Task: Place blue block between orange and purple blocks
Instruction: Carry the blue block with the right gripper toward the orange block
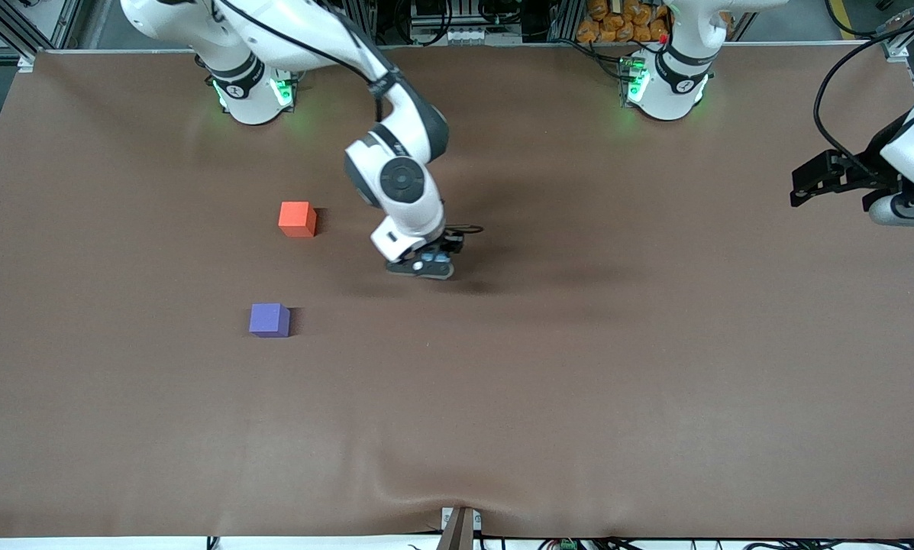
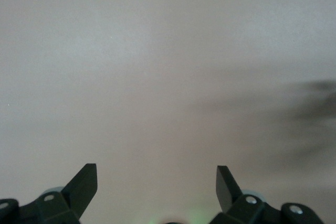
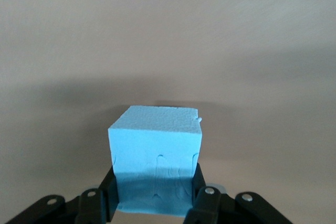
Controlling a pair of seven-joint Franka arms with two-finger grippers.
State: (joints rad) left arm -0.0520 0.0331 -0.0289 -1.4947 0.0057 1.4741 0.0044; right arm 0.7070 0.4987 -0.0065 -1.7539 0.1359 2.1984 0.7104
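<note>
Right hand (image 1: 424, 269), clenched on the small sky-blue matte foam cube (image 3: 156, 158), hangs low over the brown cloth-covered counter (image 1: 579, 382), toward the left arm's end from the small orange-red matte cube (image 1: 297, 218); the right wrist view shows the blue cube pinched between the two black fingers with the counter close beneath it. The coming move turns on one relation: the gap to be filled lies sideways from the held cube, toward the right arm's end of the counter, between the orange-red cube and the small violet-purple matte cube (image 1: 269, 319), which sits nearer the front camera than the orange-red cube and well apart from it. That pair's line runs roughly toward the front camera, so the blue cube should, I judge, travel across it and stop midway along it. The right arm is clearly the nearer one. Left hand (image 1: 812, 183) waits released, fingers spread, over the counter's edge, well apart from the orange-red cube. Counted: two arms, two hands, three cubes, one of each colour.
</note>
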